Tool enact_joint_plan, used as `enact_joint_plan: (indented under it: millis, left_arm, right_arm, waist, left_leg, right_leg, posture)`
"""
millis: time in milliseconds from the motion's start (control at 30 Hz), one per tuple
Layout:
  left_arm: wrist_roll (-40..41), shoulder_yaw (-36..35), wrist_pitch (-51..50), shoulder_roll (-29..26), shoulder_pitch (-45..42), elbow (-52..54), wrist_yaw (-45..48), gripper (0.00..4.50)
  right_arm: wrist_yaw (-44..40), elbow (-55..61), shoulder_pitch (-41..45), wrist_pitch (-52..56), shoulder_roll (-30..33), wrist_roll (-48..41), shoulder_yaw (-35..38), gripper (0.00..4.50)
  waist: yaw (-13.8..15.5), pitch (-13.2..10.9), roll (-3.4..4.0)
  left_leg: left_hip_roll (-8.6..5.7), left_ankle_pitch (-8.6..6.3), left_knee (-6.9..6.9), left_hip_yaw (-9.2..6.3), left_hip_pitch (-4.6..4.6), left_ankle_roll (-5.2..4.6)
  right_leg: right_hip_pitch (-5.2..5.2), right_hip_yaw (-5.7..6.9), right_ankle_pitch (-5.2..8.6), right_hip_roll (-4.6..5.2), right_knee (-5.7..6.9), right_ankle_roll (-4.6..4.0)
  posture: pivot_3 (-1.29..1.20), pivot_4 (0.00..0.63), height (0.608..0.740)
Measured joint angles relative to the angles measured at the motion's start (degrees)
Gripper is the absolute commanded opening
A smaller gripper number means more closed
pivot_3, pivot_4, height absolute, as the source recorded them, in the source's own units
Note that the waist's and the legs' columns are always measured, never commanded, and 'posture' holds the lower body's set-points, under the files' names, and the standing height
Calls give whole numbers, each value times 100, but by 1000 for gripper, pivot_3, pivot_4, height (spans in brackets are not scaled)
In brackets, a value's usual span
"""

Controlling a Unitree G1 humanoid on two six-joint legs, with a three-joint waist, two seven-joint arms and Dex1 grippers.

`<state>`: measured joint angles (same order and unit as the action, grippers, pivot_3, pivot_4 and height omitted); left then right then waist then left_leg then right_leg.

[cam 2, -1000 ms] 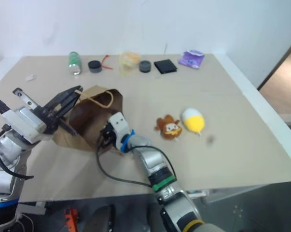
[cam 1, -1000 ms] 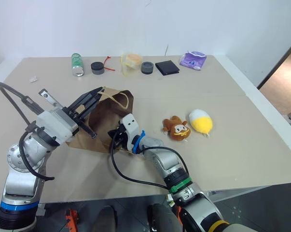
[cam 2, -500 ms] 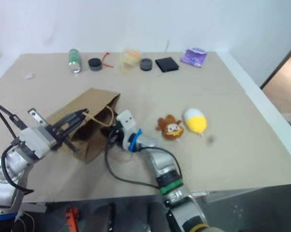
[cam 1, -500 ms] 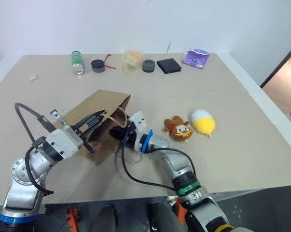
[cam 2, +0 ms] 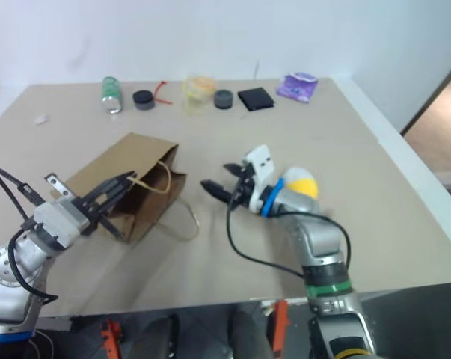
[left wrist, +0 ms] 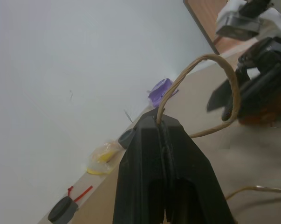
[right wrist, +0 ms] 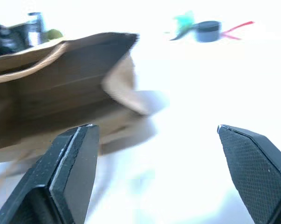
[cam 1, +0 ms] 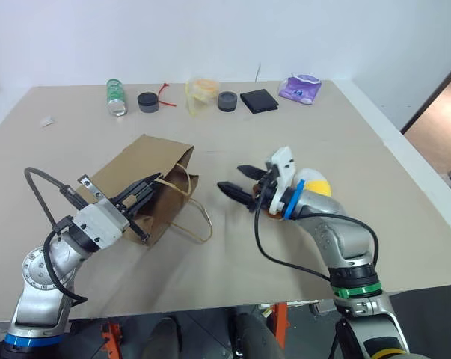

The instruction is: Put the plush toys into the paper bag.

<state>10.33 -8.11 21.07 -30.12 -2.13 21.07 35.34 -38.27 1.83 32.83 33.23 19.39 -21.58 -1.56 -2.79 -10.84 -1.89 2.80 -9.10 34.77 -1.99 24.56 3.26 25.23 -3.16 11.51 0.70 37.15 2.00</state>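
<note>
On the left part of the table, the bag was seen lying on its side, its mouth turned toward the right gripper. The left gripper was at the bag's upper edge, its fingers pressed together on one cord handle; in the left wrist view the cord was seen rising from between the closed fingertips and looping over. The second handle lay slack on the table in front of the mouth.

The right gripper was held just above the table, between the bag and the toys, its two fingers spread wide with nothing between them. It was apart from the bag, fingertips pointing at the mouth.

The yellow toy lay just behind the right wrist, largely covered by it; only a yellow and white edge was visible. The brown toy was almost wholly hidden under the gripper body, a small orange patch alone being seen. Whether the two toys touched could not be told. The bag's interior could not be made out.

The bag was plain brown kraft paper, creased, with tan twisted-cord loops, and far larger than either toy.

Along the far edge a bottle, two dark caps, a black wallet and a purple packet were noted.
</note>
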Motion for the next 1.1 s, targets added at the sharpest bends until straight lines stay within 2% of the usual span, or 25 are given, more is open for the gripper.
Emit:
enact_joint_plan:
  millis: [167, 367, 567, 700, 800, 933, 1100]
  left_arm:
    - [20, 13, 31, 2, -36, 0, -1, 0]
    - [81, 41, 23, 18, -241, 3, -21, 0]
    - [103, -56, 21, -1, -78, 17, -21, 0]
    - [119, -100, 23, -53, 153, 69, 24, 0]
    - [151, -182, 47, -169, 266, 77, 126, 0]
    - [260, -371, 171, -339, 467, 20, 301, 0]
    - [368, -372, 301, -442, 508, -34, 486, 0]
  right_arm:
    - [836, -1322, 680, 2, 851, 758, 427, 4382]
    - [1165, -2095, 758, 53, 932, 1072, 465, 4382]
    - [1159, -2048, 815, 724, 1056, 955, 604, 4382]
    - [922, -1516, 815, 1044, 1118, 492, 1031, 4382]
    - [637, -1007, 843, 1505, 1522, 262, 1051, 4382]
    - [367, -929, 845, 2297, 2181, 147, 1047, 4382]
    - [342, -1112, 850, 2711, 2271, 164, 885, 4382]
  waist:
    - [22, 1, -3]
    - [-2, 1, -3]
    - [3, 1, -3]
    - [3, 1, -1]
    - [4, 1, -1]
    - [6, 1, -1]
    - [-12, 1, -2]
  left_leg:
    - [-6, 0, 0, 19, -1, -1]
    - [-5, -3, -13, 33, -7, -6]
    - [-5, -2, -6, 36, -8, -7]
    - [-5, -2, -5, 42, -9, -7]
    - [-4, -2, -5, 42, -10, -7]
    - [-4, -2, -5, 49, -10, -7]
    - [-2, -2, -6, 72, -27, -8]
  right_leg:
    - [-1, -20, -1, 3, -3, 5]
    - [3, -43, -3, -4, -3, 15]
    - [0, -50, -7, -4, -3, 20]
    - [2, -56, -8, -5, -3, 22]
    - [2, -56, -7, -5, -3, 21]
    - [3, -62, -7, -3, -4, 20]
    - [3, -79, -9, -5, -3, 19]
  posture:
    - [0, 150, 740]
    - [0, 150, 740]
    - [0, 150, 740]
    - [0, 150, 740]
    - [0, 150, 740]
    - [0, 150, 740]
    - [0, 150, 740]
